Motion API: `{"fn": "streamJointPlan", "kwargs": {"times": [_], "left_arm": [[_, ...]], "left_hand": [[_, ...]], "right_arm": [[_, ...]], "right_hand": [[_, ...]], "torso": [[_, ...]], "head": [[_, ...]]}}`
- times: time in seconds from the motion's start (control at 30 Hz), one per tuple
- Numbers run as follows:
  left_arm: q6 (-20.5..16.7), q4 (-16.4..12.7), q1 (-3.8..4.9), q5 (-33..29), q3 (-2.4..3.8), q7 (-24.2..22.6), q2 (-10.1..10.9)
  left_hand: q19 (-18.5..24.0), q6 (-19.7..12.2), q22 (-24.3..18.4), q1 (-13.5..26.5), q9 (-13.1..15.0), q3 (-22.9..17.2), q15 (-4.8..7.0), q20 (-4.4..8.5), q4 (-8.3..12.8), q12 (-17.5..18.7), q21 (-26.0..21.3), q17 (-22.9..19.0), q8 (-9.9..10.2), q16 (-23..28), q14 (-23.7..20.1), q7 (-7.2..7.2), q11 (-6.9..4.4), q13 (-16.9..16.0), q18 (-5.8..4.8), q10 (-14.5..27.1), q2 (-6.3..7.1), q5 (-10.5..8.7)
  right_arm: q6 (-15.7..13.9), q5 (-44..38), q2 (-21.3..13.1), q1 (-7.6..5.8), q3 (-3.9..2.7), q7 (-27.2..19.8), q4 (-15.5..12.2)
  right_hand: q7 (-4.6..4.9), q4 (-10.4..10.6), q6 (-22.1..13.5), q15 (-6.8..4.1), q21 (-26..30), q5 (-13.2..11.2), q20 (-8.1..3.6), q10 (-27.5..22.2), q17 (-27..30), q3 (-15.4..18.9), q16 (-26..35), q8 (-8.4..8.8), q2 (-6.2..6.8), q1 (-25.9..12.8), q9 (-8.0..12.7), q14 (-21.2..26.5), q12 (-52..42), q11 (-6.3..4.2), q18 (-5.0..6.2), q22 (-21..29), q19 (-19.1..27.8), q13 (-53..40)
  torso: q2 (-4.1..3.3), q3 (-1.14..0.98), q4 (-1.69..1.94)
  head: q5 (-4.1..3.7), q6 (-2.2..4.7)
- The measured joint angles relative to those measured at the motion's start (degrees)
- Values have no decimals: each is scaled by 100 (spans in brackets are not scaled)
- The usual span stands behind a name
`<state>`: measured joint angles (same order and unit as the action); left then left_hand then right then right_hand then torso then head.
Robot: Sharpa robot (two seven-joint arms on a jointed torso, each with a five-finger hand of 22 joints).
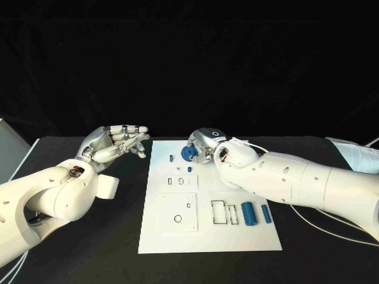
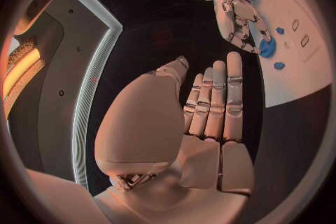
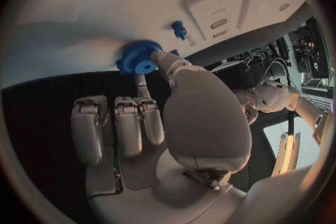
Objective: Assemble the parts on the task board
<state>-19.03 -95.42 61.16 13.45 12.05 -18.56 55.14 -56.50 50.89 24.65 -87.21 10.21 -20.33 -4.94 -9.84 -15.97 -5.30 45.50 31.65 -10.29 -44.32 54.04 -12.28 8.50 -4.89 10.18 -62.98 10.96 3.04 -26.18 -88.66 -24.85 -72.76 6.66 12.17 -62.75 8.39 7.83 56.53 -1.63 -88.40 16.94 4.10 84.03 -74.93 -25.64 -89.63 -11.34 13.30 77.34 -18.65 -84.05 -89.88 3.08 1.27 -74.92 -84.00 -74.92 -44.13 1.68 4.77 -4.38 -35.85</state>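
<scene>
Right hand [image 1: 208, 144] pinching blue gear [image 1: 189, 154] on task board [image 1: 208, 236], left hand [image 1: 117, 142] empty

blue gear [image 1: 188, 154] at white task board's [image 1: 208, 239] far edge.

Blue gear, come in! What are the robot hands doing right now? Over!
Right hand pinching the blue gear at the task board's far end. Left hand empty, fingers apart, off the board. Nothing in the way.
</scene>
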Motion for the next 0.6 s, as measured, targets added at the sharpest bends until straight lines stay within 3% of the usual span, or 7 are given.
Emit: {"fn": "streamJointPlan", "kwargs": {"times": [0.2, 0.3, 0.37, 0.47, 0.6], "left_arm": [[0, 0, 0, 0, 0, 1, 2], [0, 0, 0, 0, 0, 2, 4], [0, -1, 0, 0, 0, 3, 4], [0, -2, 0, 0, 0, 6, 6], [1, -2, 0, 1, 0, 12, 11]], "left_hand": [[0, 0, 1, 0, 0, 0, 0, 0, 0, 0, 4, 0, 0, 0, 0, 0, 0, 0, 0, 0, 0, 0], [0, 0, 1, 0, 0, 0, 0, 0, 0, 0, 4, 0, 0, 0, 0, 0, 0, 0, 0, 0, 0, 0], [0, 0, 0, 0, 0, 0, 0, 0, 0, 0, 4, 0, 0, 0, 0, 0, 0, 0, 0, 0, 0, 0], [0, 0, 0, 0, 0, 0, 0, 0, 0, 0, 4, 0, 0, -6, 0, 0, 0, 0, 0, 0, 0, 0], [16, 0, 10, 0, 6, -16, 0, 17, 16, 0, 4, 0, 0, -22, 0, 0, 0, 0, 0, 0, 0, 0]], "right_arm": [[7, -3, 35, 3, 3, -4, 58], [19, 15, 38, 8, 10, -12, 88], [40, 33, 32, 16, 14, -16, 102], [77, 85, 15, 15, 14, -36, 108], [124, 167, -7, 9, 12, -89, 96]], "right_hand": [[-12, 17, 10, 0, 0, -165, 0, 0, 0, -16, 0, -48, 6, -99, -3, 0, 0, 0, 1, 0, 0, 0], [17, 157, -196, 64, 0, -344, 34, -1, 0, 111, 0, 81, 40, -316, -31, 4, 0, 63, 0, 1, -2, 0], [53, 391, -352, 113, 0, -474, 111, -3, 0, 631, 0, 218, -57, -491, 64, 14, 0, 105, 0, 1, 3, 1], [88, 822, -400, 132, 0, -564, 127, -3, 0, 1309, 0, 295, -191, -737, 128, -7, 0, 105, 1, 1, -1, 1], [98, 901, -410, 132, 0, -564, 136, -3, 0, 1552, 0, 306, -213, -798, 144, -7, 0, 104, 0, 1, -10, 1]], "torso": [[1, 0, 1], [1, 0, -2], [0, 0, -4], [0, -2, -5], [0, -1, -5]], "head": [[-2, 9], [4, 8], [5, 8], [9, 8], [10, 8]]}}
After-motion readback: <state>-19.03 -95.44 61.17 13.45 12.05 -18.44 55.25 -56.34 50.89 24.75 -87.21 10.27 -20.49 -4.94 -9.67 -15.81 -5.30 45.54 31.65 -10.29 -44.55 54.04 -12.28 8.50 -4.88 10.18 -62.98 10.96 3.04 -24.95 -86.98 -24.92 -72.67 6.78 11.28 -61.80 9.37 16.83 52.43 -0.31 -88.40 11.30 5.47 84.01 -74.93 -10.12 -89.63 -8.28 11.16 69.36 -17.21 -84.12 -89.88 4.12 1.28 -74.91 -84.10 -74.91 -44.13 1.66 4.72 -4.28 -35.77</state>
